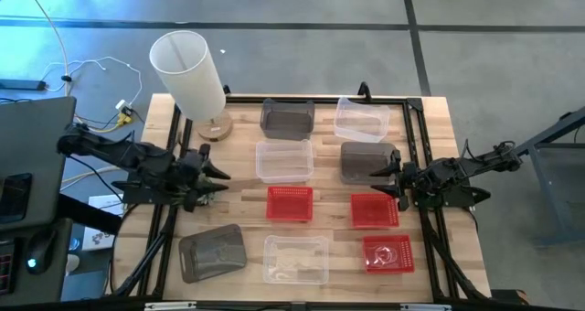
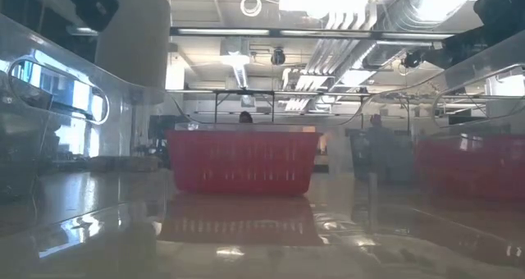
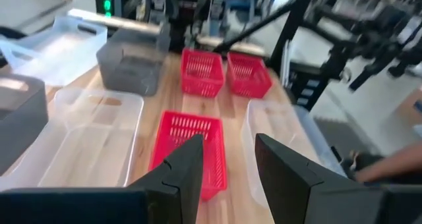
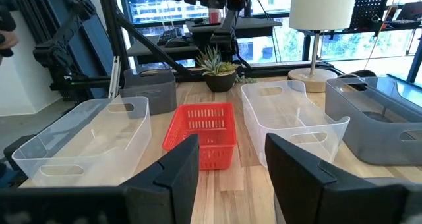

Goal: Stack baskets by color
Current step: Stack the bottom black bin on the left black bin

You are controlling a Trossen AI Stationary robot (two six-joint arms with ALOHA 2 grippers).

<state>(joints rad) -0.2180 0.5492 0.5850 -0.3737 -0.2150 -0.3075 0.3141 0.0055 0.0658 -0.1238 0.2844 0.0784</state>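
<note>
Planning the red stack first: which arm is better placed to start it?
Probably the right. Its open gripper sits beside two red baskets; the left gripper, also open, faces only the middle red basket.

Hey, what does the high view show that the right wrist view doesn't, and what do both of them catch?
Only the high view shows all nine baskets at once, including the two red baskets by the right gripper, plus both arms, with the left gripper at the table's left edge.

Only the right wrist view clearly shows the small green plant and the room beyond the table.

Both show the white lamp, the middle red basket, and clear and grey baskets around it.
</note>
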